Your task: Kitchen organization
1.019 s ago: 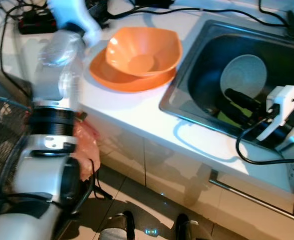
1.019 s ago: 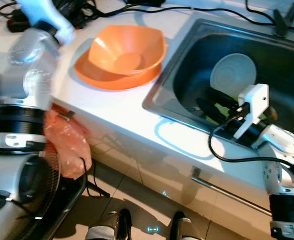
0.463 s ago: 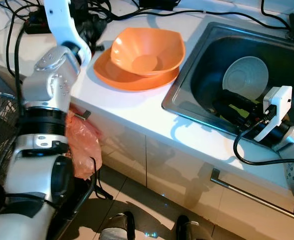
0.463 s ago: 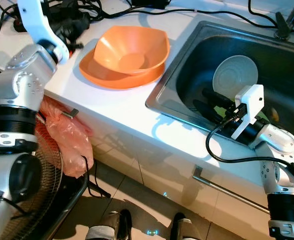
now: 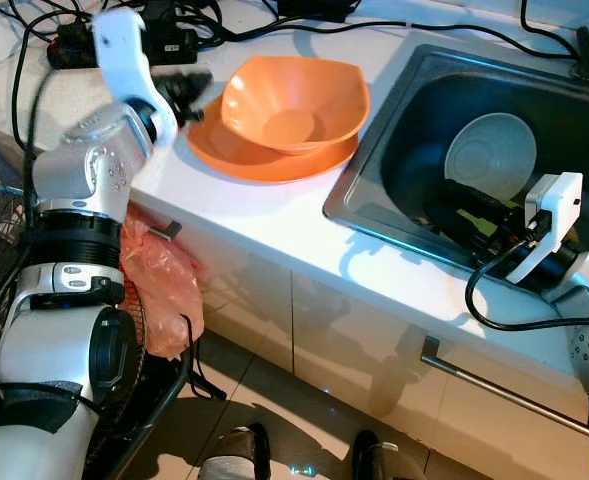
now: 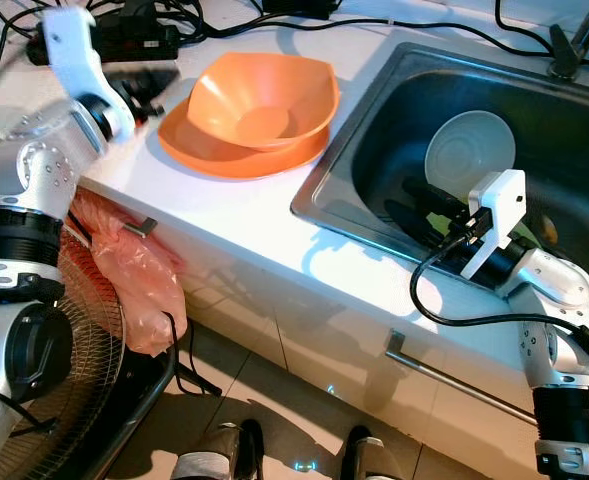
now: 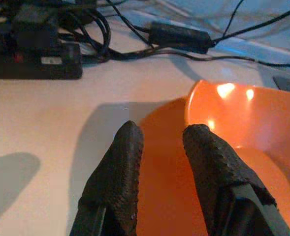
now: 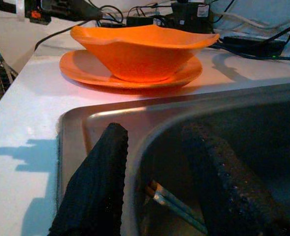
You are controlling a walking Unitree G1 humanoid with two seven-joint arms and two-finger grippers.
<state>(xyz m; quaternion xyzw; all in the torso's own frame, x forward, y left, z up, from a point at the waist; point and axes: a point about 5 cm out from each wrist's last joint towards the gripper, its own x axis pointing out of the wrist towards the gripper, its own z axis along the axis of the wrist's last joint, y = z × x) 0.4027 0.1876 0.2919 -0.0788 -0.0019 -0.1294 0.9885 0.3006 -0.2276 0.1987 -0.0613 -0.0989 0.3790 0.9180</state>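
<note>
— Where is your left gripper?

— Low over the white surface, at the rim of the orange plate. Its fingers are spread a little, pinching nothing, tips just at the plate's edge.

— And the orange bowl?

— It sits on that plate, beside the sink. Black cables and a power strip lie behind them.

— Your right gripper?

— Just above the sink, fingers apart and holding nothing. A pale round plate leans against the basin wall just past it. I can make out utensils on the basin floor.

— Anything below?

— A pink plastic bag hangs off the cabinet front.
</note>
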